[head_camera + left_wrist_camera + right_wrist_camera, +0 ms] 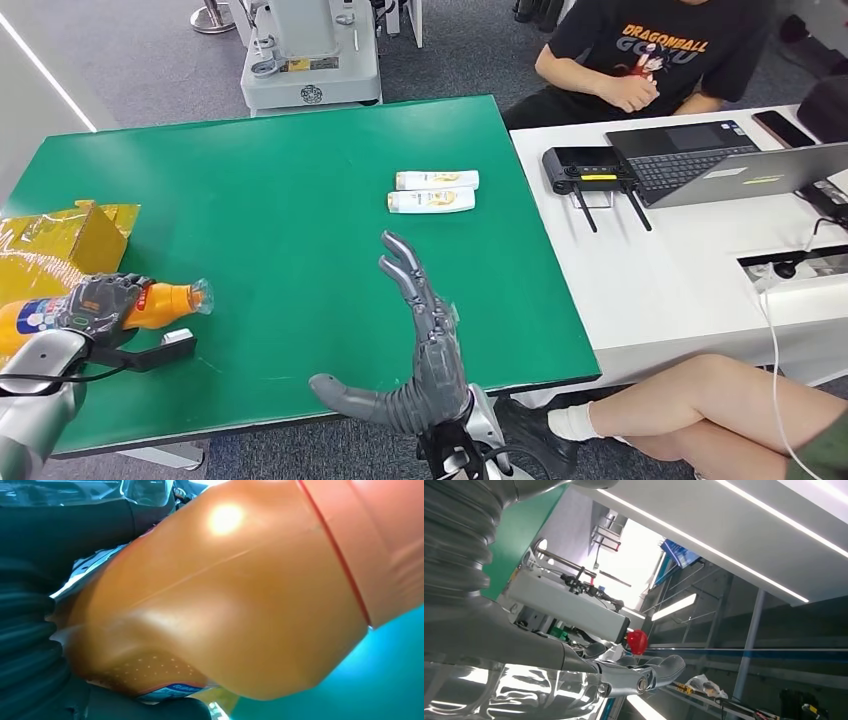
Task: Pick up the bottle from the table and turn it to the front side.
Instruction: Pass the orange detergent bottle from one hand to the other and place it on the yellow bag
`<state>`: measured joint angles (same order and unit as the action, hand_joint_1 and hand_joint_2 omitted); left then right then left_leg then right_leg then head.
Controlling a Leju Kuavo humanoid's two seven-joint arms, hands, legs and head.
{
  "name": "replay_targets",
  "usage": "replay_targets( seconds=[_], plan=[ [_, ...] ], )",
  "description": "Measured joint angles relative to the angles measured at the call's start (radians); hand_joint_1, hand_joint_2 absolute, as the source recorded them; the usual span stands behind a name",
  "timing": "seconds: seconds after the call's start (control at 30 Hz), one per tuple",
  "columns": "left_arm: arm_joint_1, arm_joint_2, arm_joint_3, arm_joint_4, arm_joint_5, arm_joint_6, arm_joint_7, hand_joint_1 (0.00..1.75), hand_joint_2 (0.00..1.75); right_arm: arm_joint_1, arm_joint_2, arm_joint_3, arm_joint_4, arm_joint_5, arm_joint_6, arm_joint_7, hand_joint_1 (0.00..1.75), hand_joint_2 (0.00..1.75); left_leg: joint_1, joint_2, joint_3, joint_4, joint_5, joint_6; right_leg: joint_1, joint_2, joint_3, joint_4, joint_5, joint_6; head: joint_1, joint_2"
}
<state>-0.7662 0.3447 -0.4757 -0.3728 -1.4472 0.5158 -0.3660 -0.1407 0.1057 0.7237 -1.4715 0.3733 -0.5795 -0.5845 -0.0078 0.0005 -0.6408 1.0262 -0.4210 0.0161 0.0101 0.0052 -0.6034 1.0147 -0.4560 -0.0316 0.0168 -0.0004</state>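
Note:
An orange drink bottle (150, 305) with a blue and white label lies sideways above the left end of the green table (280, 170), its clear cap pointing right. My left hand (100, 305) grips it around the middle. Up close in the left wrist view, the orange bottle (225, 590) takes up nearly the whole picture, with dark fingers (30, 630) wrapped around it. My right hand (415, 330) stands open near the table's front edge, fingers spread and pointing away from me, holding nothing. In the right wrist view the right hand (614, 675) has its fingers stretched out.
Two white bottles (433, 191) lie side by side at the table's right middle. A yellow box (60, 240) sits at the left edge. A white desk (680, 260) with a laptop (730, 165) stands to the right, with people seated beside it.

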Motion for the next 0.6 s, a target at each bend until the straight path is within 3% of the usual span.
replay_targets(
  seconds=[0.17, 0.27, 0.33, 0.47, 0.6],
  plan=[
    [-0.023, 0.006, 0.0, 0.009, -0.011, 0.011, 0.006, 1.17, 1.75, 0.006, 0.0, 0.0, -0.007, 0.013, 0.001, 0.005, 0.0, 1.75, 0.0, 0.0, 0.0, 0.0, 0.0, 0.0, 0.0, 0.0, 0.0, 0.0, 0.0, 0.0, 0.0, 0.0],
    [-0.033, 0.008, 0.0, 0.012, -0.012, 0.011, 0.016, 1.42, 1.75, 0.012, 0.0, 0.0, -0.02, 0.015, 0.001, 0.008, 0.0, 1.75, 0.0, 0.0, 0.0, 0.0, 0.0, 0.0, 0.0, 0.0, 0.0, 0.0, 0.0, 0.0, 0.0, 0.0],
    [-0.037, 0.009, 0.0, 0.015, -0.012, 0.01, 0.022, 1.47, 1.75, 0.017, 0.0, 0.0, -0.028, 0.017, 0.001, 0.009, 0.0, 1.75, 0.0, 0.0, 0.0, 0.0, 0.0, 0.0, 0.0, 0.0, 0.0, 0.0, 0.0, 0.0, 0.0, 0.0],
    [-0.04, 0.013, 0.0, 0.02, -0.012, 0.008, 0.03, 1.75, 1.75, 0.027, 0.0, 0.0, -0.041, 0.028, 0.0, 0.012, 0.0, 1.75, 0.0, 0.0, 0.0, 0.0, 0.0, 0.0, 0.0, 0.0, 0.0, 0.0, 0.0, 0.0, 0.0, 0.0],
    [-0.038, 0.021, 0.002, 0.026, -0.01, 0.002, 0.032, 1.75, 1.75, 0.031, 0.0, 0.0, -0.049, 0.033, 0.001, 0.015, 0.0, 1.75, 0.0, 0.0, 0.0, 0.0, 0.0, 0.0, 0.0, 0.0, 0.0, 0.0, 0.0, 0.0, 0.0, 0.0]
  ],
)
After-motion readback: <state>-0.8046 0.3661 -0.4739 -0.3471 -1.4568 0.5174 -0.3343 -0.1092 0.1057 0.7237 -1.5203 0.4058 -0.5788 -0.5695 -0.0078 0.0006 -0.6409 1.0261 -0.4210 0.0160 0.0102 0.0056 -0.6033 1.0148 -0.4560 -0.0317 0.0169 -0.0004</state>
